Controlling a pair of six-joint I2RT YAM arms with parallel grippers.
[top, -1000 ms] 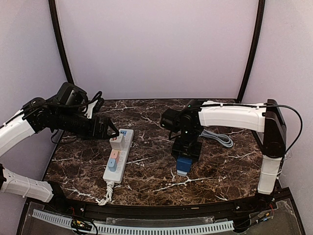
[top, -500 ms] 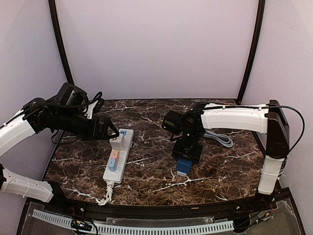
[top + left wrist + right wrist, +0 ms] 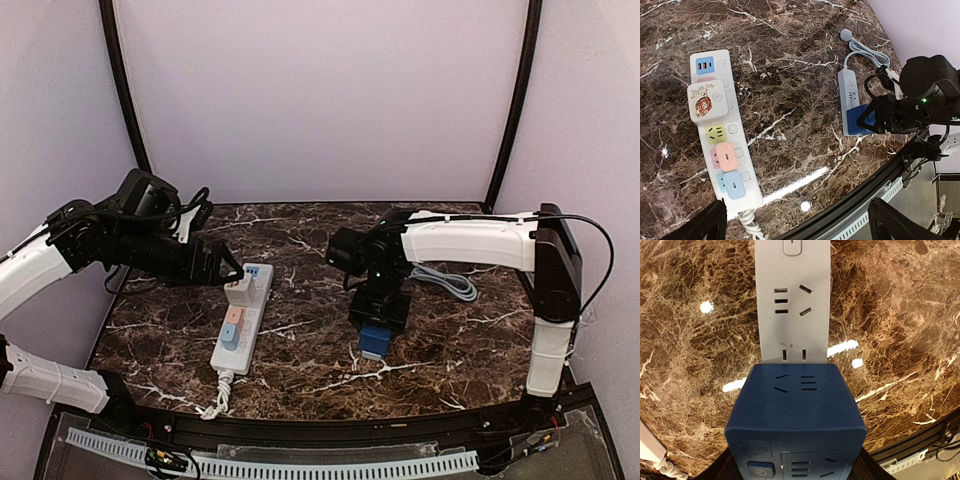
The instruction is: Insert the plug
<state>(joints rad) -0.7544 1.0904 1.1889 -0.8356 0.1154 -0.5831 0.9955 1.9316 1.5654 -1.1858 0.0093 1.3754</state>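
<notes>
Marble table [image 3: 300, 365] under both arms. Long white power strip [image 3: 720, 145] lies beneath the left gripper [image 3: 800, 222], whose fingers are spread wide around nothing. Short grey strip [image 3: 792, 300] runs forward from under the right gripper [image 3: 377, 325], which pinches the blue cube plug [image 3: 795, 410] by two opposite side walls. The cube sits over that strip's end nearest the fingers; cannot tell if its pins are seated. Tiger-print adapter [image 3: 706, 102] is plugged into the long strip. Judgement: the cube is rigid, light, smooth-sided plastic that may twist under push, so grip low on the flat faces and press straight down. The strip itself could slide.
</notes>
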